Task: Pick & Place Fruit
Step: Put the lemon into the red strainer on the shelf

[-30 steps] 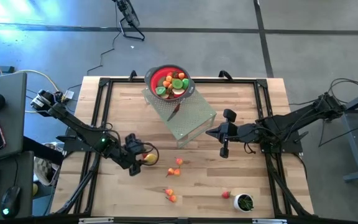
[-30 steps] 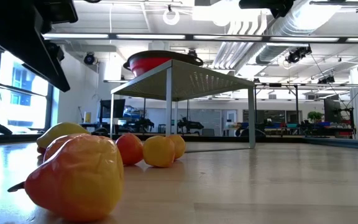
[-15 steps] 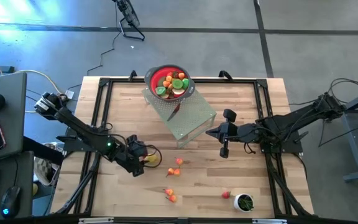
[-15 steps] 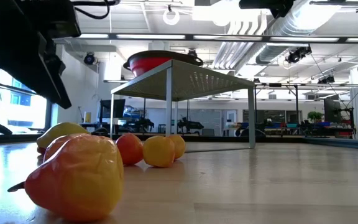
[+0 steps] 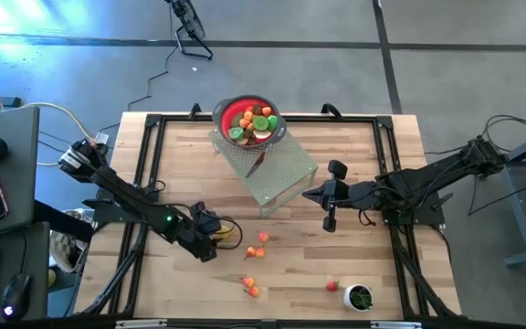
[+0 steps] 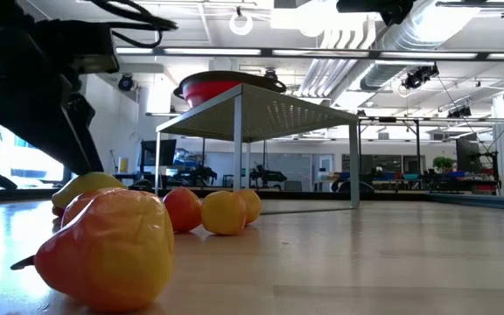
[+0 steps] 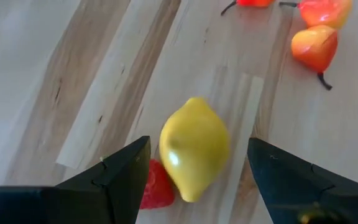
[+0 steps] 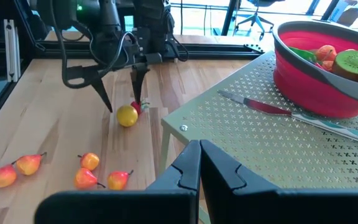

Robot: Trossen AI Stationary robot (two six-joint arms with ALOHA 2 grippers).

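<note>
The left claw (image 5: 214, 239) hung low over the wooden table (image 5: 354, 265), at about eight o'clock from the table's middle in the overhead view, with its two fingers (image 7: 120, 177) spread wide, one on each side of a yellow lemon (image 7: 193, 147) and not pinching it. The lemon lay on the boards between them, and a small red fruit (image 7: 154, 190) sat just beside it, touching or nearly so, close to one finger.

The right claw (image 5: 329, 211) waited at about three o'clock from the table's middle, its fingers (image 8: 182, 168) pressed together and holding nothing, just beside the edge of a perforated metal stand (image 5: 286, 174).

On that stand, toward twelve o'clock, sat a red bowl (image 5: 222, 116) already filled with fruit pieces (image 5: 254, 123) in green, orange and red. A knife (image 8: 278, 110) lay on the stand's top near the bowl.

More loose fruit was scattered on the table: three small orange-red pieces (image 5: 257, 248) near the middle, a pair (image 5: 250, 286) toward six o'clock, and a single red piece (image 5: 332, 286) at about five o'clock, next to a small white cup (image 5: 359, 297) with green contents. From table height, a large red-and-yellow pear (image 6: 108, 247) filled the foreground.
</note>
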